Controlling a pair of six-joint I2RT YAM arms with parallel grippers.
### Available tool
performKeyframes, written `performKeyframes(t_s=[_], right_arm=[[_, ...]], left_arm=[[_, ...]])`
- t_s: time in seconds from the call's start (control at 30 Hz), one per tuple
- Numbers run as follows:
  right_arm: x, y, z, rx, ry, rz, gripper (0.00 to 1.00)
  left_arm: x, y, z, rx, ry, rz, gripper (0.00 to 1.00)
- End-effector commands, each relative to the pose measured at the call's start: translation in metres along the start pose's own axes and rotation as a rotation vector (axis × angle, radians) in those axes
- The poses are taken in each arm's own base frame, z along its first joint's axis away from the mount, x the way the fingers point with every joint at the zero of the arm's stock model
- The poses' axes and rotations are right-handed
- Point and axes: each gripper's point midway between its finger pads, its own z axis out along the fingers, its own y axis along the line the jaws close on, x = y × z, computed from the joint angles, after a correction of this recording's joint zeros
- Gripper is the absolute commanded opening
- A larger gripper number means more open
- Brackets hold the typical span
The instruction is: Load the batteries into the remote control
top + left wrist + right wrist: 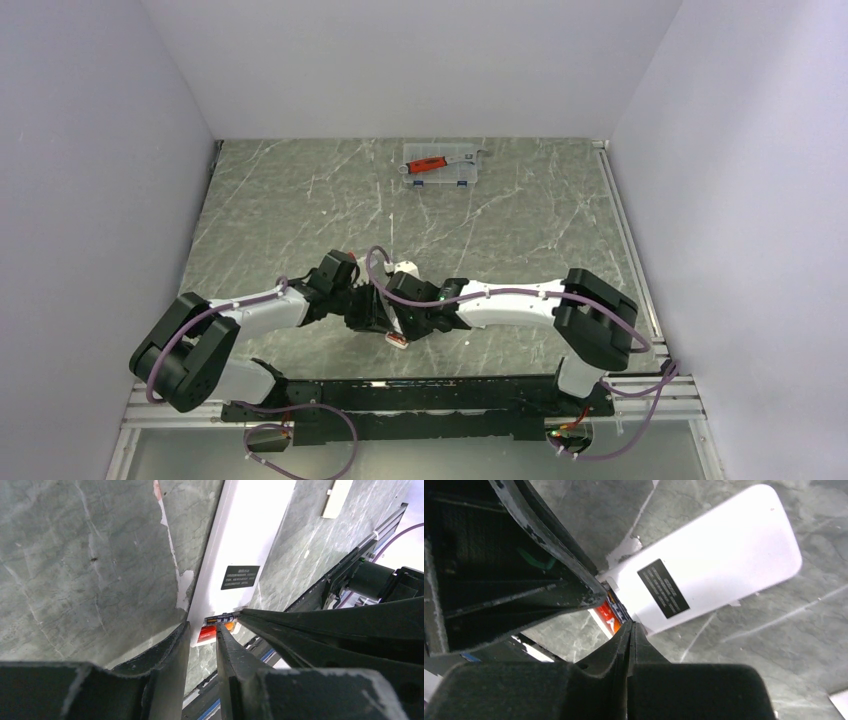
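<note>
**Where two arms meet, battery [222, 617] lies across the end of remote control [724, 555]**

Although the arms hide its middle in the top view, the remote control sits in the 6 o'clock half of the desk [520, 210]. Its white back and black label [664, 588] face up. Its long axis runs roughly 12 to 6 o'clock, battery end toward 6. The battery lies crosswise there, near 3 to 9. The left end effector [202, 627] is clamped on that 6 o'clock end. The right end effector [630, 625] has its fingers pressed together, tips against the battery.
</note>
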Motion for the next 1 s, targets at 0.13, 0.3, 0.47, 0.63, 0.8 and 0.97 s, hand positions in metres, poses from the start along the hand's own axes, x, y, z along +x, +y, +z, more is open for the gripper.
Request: performKeyframes(t_s=[0.13, 0.3, 0.47, 0.63, 0.8, 0.97], right_arm=[[-0.017, -0.002, -0.03, 0.012, -0.074, -0.003, 0.04], [-0.016, 0.002, -0.031, -0.011, -0.071, -0.002, 0.04], [-0.012, 0.005, -0.025, -0.027, -0.055, 0.001, 0.04], [-0.007, 0.006, -0.019, -0.038, -0.036, 0.0, 0.04], [-0.004, 0.007, -0.012, -0.038, -0.017, -0.004, 0.04], [0.003, 0.003, -0.006, -0.027, 0.004, -0.008, 0.03]], left_arm=[[0.001, -0.007, -0.001, 0.042, -0.009, 0.006, 0.32], [0.001, -0.009, -0.001, 0.049, -0.008, 0.003, 0.32], [0.003, -0.01, 0.0, 0.055, -0.006, 0.002, 0.31], [0.004, -0.01, 0.001, 0.054, 0.001, 0.002, 0.31], [0.004, -0.011, 0.002, 0.053, 0.001, 0.006, 0.31], [0.003, -0.011, 0.001, 0.049, -0.001, 0.011, 0.31]])
